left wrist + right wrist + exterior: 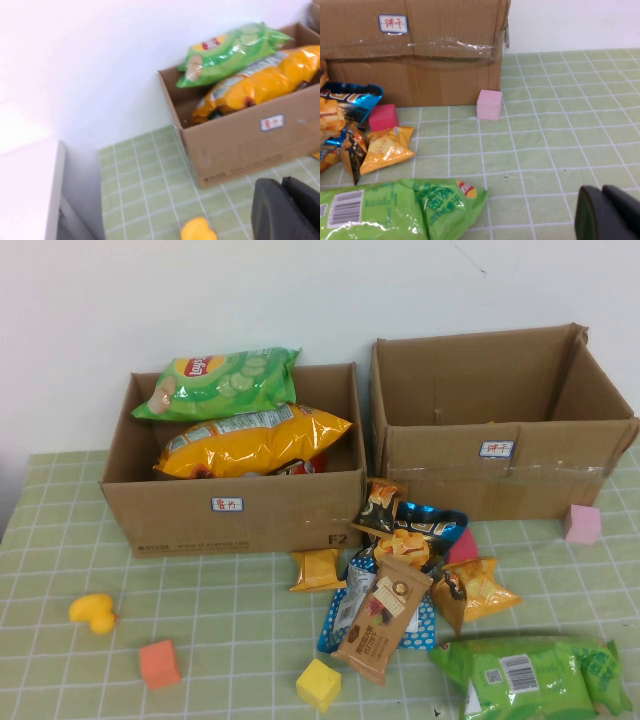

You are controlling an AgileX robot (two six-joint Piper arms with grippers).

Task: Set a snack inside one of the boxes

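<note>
From the high view I saw a green snack bag (530, 675) lying on the table (220, 630) in front of the right box (500, 440), while the left box (240, 505) held a green Lays bag (220, 380) on a yellow bag (250, 440). My left gripper (287, 210) hung near the left box and my right gripper (607, 212) hung beside the green snack bag, each with fingers pressed together, holding nothing.

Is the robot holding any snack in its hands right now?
No. The left hand is over the table near the left box, and the right hand is near the green chip bag. Neither holds a snack.
</note>
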